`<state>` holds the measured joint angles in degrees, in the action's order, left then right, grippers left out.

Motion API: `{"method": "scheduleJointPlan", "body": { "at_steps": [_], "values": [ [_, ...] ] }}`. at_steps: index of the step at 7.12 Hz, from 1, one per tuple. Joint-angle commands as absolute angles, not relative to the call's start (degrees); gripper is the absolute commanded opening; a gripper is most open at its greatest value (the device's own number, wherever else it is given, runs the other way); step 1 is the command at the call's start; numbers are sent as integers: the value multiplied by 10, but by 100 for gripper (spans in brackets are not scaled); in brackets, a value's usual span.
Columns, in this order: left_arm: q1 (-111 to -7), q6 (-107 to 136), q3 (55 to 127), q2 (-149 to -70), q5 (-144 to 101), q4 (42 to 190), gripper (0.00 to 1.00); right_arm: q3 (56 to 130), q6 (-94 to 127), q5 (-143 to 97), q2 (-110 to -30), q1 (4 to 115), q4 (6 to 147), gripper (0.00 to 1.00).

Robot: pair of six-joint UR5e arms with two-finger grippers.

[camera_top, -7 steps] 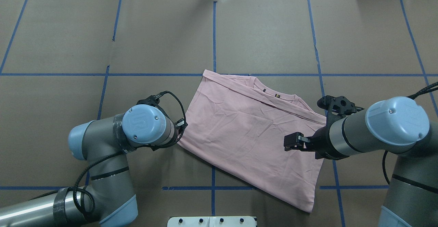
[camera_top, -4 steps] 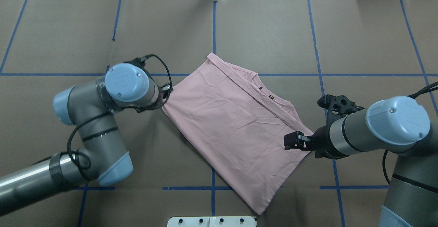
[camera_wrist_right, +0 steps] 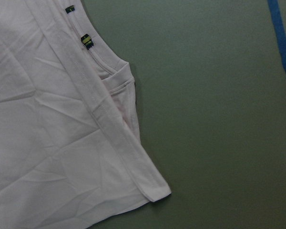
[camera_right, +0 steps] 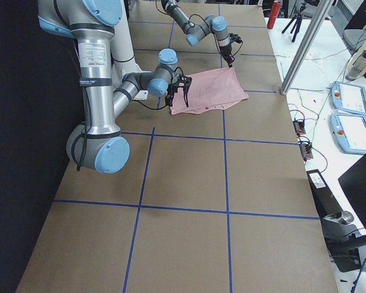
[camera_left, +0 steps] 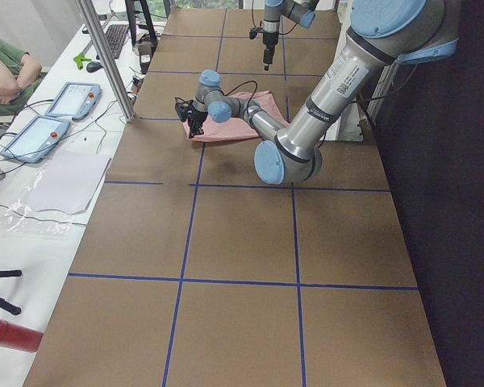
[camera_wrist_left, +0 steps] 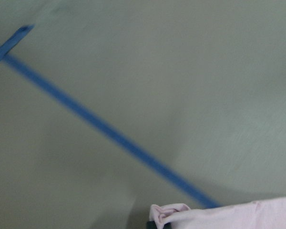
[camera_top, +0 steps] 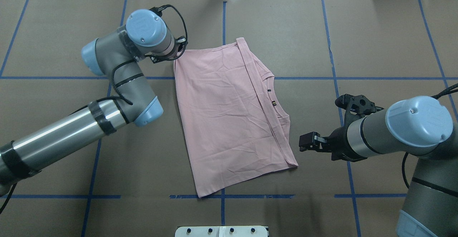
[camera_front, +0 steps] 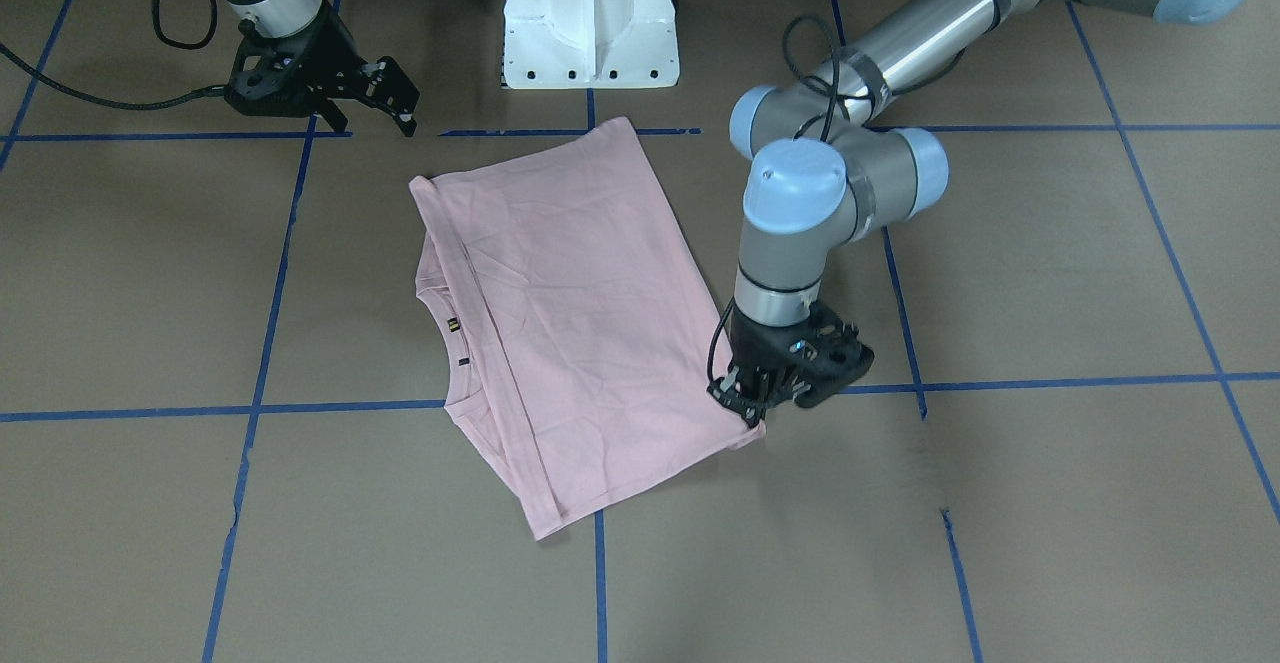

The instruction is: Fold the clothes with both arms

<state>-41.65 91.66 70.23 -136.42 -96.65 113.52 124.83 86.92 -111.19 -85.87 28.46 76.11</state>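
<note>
Lying flat near the middle of the table [camera_top: 375, 33]: a pink T-shirt [camera_top: 229, 115], folded, plain side up, collar [camera_top: 282, 117] turned toward the table's right edge. Pinched at the shirt corner nearest the table's far left corner by the left arm [camera_top: 121, 94], jaws closed on a small bunch of fabric, plain in the wrist view. Poised just beside the shirt's near right corner, not touching: the right arm [camera_top: 393, 133], jaws parted wide and holding nothing.

Judging by the creases: thin, light, limp knit. No stiffness, sure to sag and drag between holds, not very slippery, nothing fragile. Best taken at corners or along the hem band [camera_top: 250, 70], pinching all layers together. A single-layer grab likely to peel the fold apart. Better lifted by two matched holds than towed by one.
</note>
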Motion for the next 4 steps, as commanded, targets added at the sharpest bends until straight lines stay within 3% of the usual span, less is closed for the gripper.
{"method": "scheduleJointPlan", "body": {
  "at_steps": [1, 2, 3, 4],
  "values": [
    [-429, 880, 582, -1424, -925, 1249, 0, 1245, 869, -1110, -858, 287, 761, 100],
    [-428, 870, 530, -1441, -909, 1296, 0, 1245, 870, -1109, -856, 289, 761, 100],
    [-428, 869, 518, -1441, -898, 1310, 62, 1243, 869, -1106, -854, 288, 762, 100],
    [-428, 866, 519, -1442, -898, 1309, 100, 1241, 870, -1106, -854, 289, 762, 100]
  ]
}}
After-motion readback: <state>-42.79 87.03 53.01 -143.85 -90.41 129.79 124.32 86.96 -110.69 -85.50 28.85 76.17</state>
